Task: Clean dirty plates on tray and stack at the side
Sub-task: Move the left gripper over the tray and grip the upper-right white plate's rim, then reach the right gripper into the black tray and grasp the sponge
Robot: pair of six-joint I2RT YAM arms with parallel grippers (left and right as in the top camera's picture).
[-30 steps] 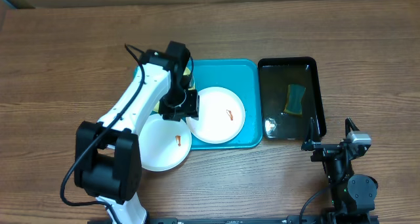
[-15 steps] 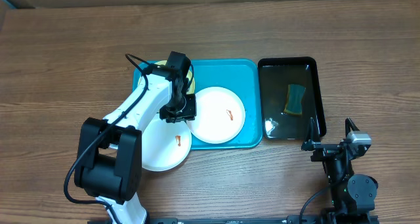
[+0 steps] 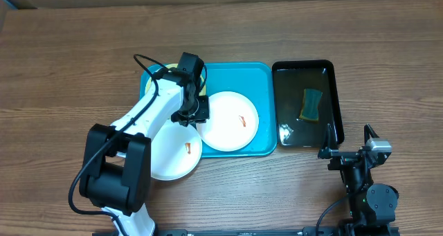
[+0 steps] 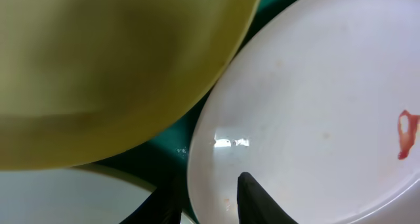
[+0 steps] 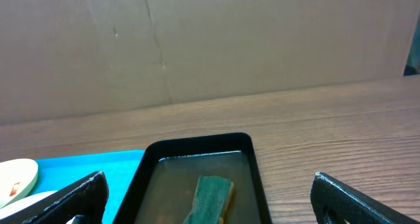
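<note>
left gripper (image 4: 209,207): drawn in from a wider gape a second ago, fingers (image 4: 254,196) now set astride the left rim of the smeared white plate (image 3: 232,120); whether a firm clamp is made cannot be told. this plate is lodged mid-tray (image 3: 261,73), unshifted; yellow-green plate (image 4: 111,73) kept at the tray's far left corner, second white plate (image 3: 173,155) lapping its near left corner. grasp judged under way, no plate yet cleaned or stacked. right gripper (image 5: 210,192): held wide apart, parked near the table's (image 3: 69,56) near right corner.

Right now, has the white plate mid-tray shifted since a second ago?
No. The white plate keeps its spot mid-tray.
</note>
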